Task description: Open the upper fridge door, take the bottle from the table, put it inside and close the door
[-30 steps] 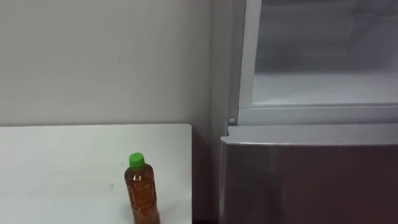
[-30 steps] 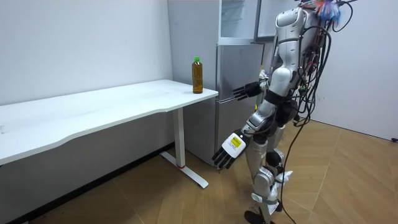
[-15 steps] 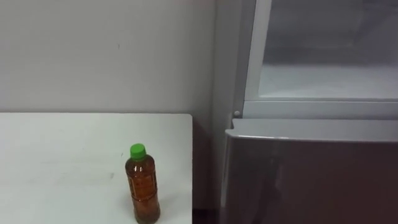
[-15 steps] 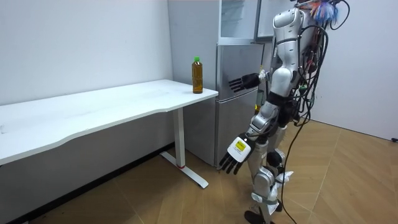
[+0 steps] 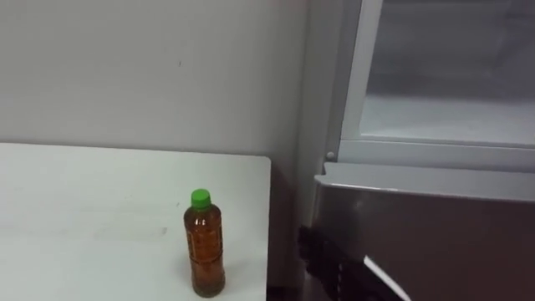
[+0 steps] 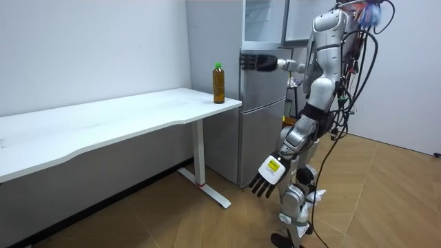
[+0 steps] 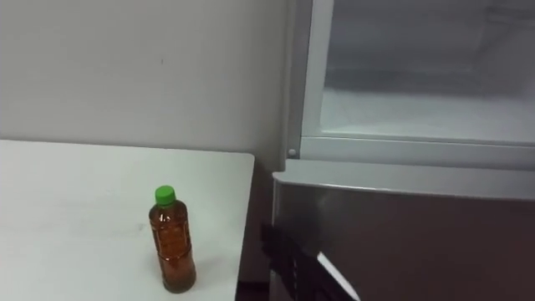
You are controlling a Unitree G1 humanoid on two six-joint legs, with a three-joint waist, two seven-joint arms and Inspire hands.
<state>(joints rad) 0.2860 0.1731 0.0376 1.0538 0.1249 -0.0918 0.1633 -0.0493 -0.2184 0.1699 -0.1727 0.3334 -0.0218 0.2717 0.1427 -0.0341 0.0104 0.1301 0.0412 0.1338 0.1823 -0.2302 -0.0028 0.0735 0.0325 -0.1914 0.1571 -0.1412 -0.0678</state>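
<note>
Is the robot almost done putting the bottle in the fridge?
No, it's only starting. Done: the upper fridge is open and ready. In hand: nothing yet. The right hand is up by the fridge front, open and empty, and the left hand hangs low, open. Left to do: grab the bottle, which stands on the table near its edge, and set it inside.

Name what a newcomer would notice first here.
A brown bottle with a green cap stands upright near the end of the white table, beside the fridge, whose upper compartment is open. The right hand is held up, open, in front of the fridge; the left hand hangs low, open.
</note>
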